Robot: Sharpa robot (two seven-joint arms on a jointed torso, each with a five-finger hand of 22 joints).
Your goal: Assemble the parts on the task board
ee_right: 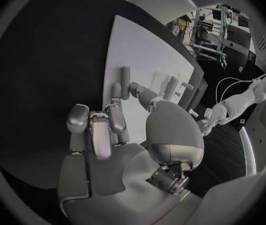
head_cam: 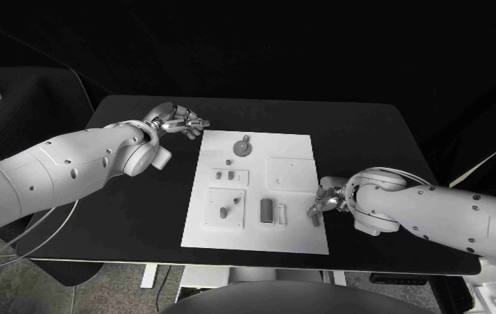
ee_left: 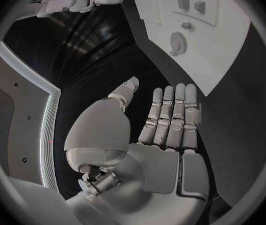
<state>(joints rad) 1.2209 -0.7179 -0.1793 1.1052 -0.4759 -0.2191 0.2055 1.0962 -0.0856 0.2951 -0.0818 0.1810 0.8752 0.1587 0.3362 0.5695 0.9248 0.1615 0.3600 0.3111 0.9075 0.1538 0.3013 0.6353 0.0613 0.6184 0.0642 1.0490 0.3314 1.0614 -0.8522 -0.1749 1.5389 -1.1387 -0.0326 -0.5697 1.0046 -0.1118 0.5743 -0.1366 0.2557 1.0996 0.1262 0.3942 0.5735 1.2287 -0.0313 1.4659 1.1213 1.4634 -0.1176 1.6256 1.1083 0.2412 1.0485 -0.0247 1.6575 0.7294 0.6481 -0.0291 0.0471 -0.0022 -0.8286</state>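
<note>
Right hand (head_cam: 322, 205) pinching a grey part (head_cam: 315, 217) at the task board (head_cam: 294, 239) edge for fitting; left hand (head_cam: 182, 122) open, parked clear

White task board (head_cam: 294, 235) with grey parts (head_cam: 242, 147) on black table (head_cam: 351, 120).

Before me I see the black bench (head_cam: 362, 131), its corners rounded, and grey floor (head_cam: 124, 282) below its near edge; dark lies behind it.
</note>
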